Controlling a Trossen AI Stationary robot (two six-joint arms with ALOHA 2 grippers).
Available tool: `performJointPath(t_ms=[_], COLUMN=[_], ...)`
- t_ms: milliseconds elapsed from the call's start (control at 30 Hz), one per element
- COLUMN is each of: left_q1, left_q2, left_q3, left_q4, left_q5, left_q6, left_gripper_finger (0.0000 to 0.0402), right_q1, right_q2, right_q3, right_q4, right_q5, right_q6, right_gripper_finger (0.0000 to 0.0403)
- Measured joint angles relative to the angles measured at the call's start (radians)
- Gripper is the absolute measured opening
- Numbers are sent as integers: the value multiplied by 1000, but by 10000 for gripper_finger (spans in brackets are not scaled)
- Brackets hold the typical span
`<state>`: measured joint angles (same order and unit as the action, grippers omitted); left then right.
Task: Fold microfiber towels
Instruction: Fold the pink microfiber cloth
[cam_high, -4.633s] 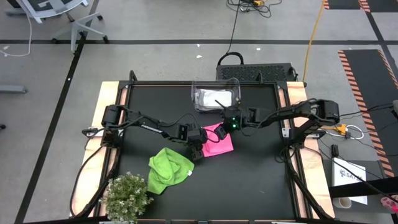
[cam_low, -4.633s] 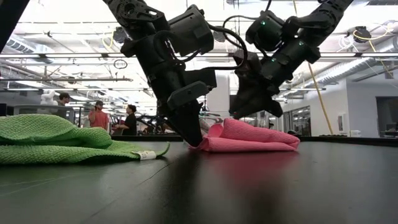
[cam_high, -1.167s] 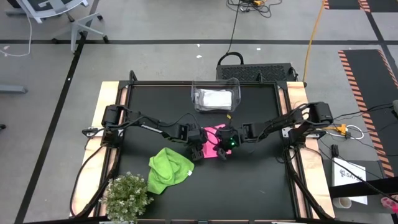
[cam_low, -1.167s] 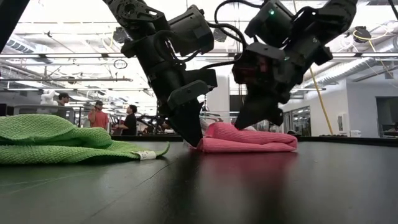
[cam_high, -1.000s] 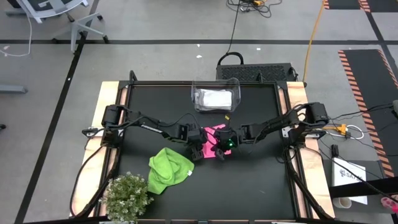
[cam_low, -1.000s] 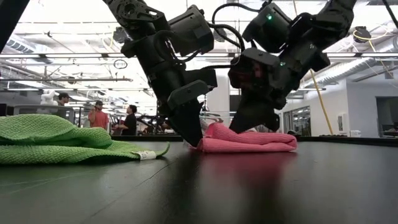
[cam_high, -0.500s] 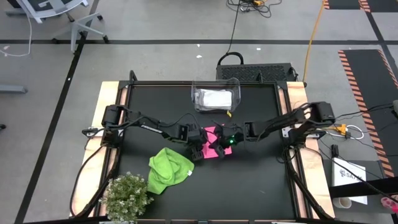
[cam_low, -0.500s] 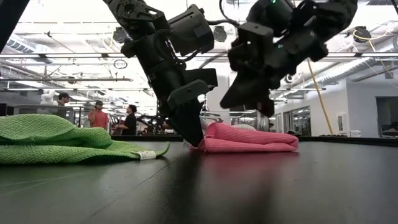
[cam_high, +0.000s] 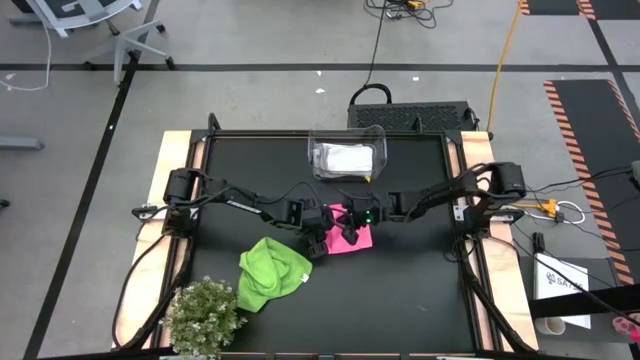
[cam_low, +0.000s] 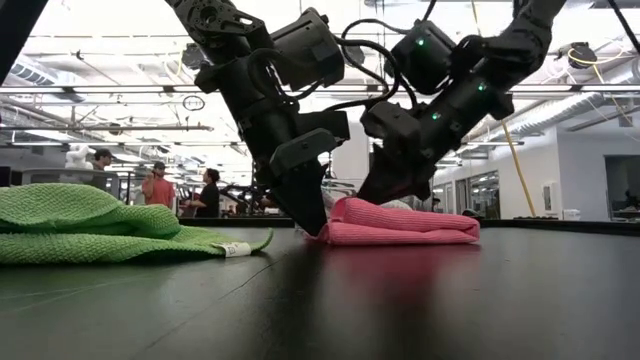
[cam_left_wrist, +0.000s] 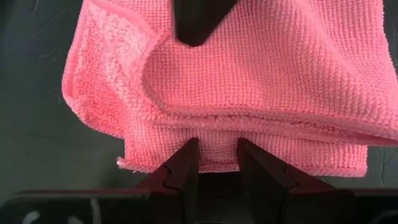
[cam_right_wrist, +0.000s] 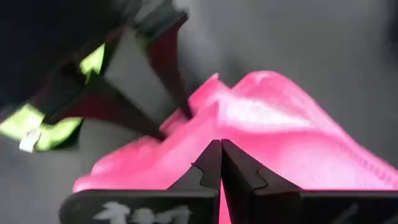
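Your left gripper (cam_left_wrist: 214, 163) pins the near edge of the folded pink towel (cam_high: 350, 228) at the middle of the surface (cam_high: 420, 290), its fingers part-open, both tips on the cloth at the hem. Your right gripper (cam_right_wrist: 220, 163) is closed, tips on the towel's top. The green towel (cam_high: 272, 272) lies crumpled nearby.

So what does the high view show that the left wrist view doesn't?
Only the high view shows the green towel, the plant, the clear bin with white cloth inside, and both arms over the table. Only the left wrist view shows the left gripper up close, its fingers side by side along the pink towel's edge, both tips over the cloth. Both show the pink towel.
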<state>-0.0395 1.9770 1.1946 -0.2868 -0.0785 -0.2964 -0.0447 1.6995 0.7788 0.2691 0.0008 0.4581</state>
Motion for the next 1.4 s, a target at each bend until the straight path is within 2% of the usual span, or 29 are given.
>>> performJointPath(t_ms=[233, 533, 800, 933, 1400], left_q1=[0, 0, 0, 0, 0], left_q2=[0, 0, 0, 0, 0], left_q3=[0, 0, 0, 0, 0], left_q4=[0, -1, -1, -1, -3], left_q5=[0, 1, 1, 1, 25], left_q6=[-1, -1, 7, 6, 6], left_gripper_finger=[115, 115, 115, 115, 115], right_q1=[-18, -28, 13, 30, 17], right_q2=[55, 63, 63, 63, 63], right_q3=[0, 0, 0, 0, 0], right_q4=[116, 185, 75, 75, 114], right_q5=[6, 51, 7, 52, 103], right_q6=[-27, -33, 47, 37, -12], right_gripper_finger=[0, 0, 0, 0, 0])
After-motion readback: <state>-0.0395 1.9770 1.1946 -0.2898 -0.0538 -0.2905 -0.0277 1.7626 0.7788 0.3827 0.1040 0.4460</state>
